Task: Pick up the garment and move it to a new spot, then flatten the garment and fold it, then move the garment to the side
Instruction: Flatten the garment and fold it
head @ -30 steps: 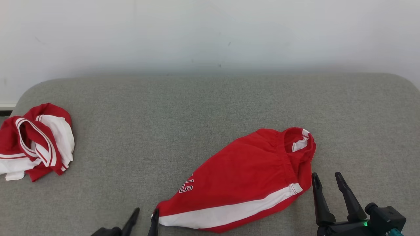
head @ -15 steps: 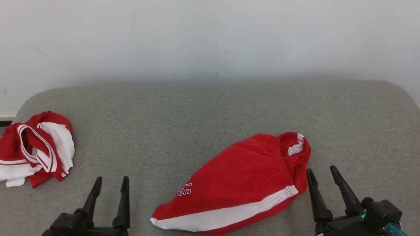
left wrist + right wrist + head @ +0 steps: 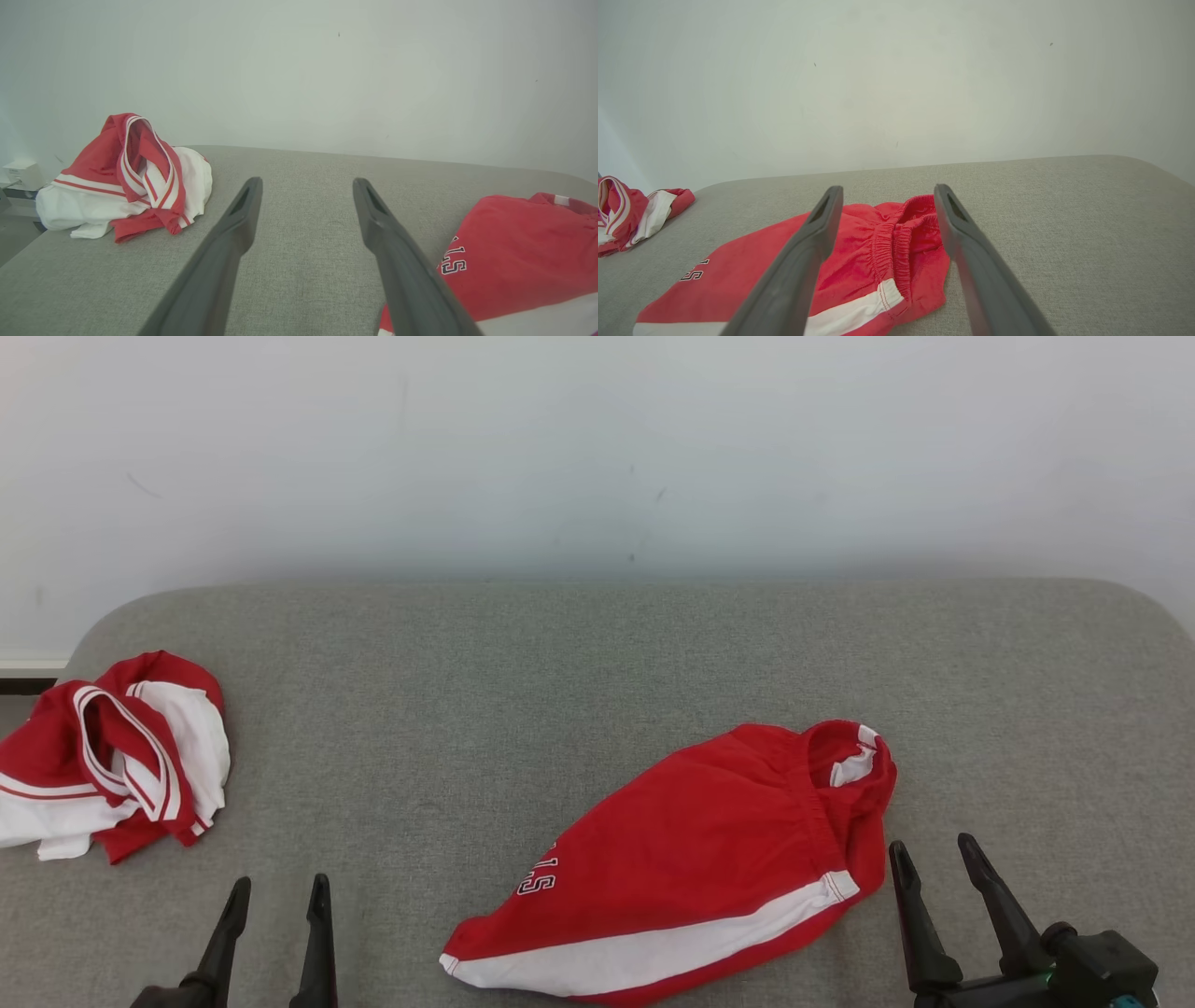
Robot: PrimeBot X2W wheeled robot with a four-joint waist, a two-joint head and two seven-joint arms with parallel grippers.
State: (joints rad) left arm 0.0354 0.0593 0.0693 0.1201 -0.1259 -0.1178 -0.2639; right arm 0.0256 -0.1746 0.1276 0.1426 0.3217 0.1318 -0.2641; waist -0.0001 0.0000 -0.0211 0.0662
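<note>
Both claws are wide open and holding nothing. The right claw (image 3: 932,845) sits just beside the waistband end of the red shorts (image 3: 691,859), while the left claw (image 3: 280,885) is well off to the left of the hem corner, so right's the nearer one imo. The shorts lie on the grey counter (image 3: 560,663), long axis diagonal from near-left hem to far-right waistband. Right wrist view puts the gathered elastic dead ahead, and left wrist view gets the lettering plus another crumpled red-and-white bundle (image 3: 126,177).
</note>
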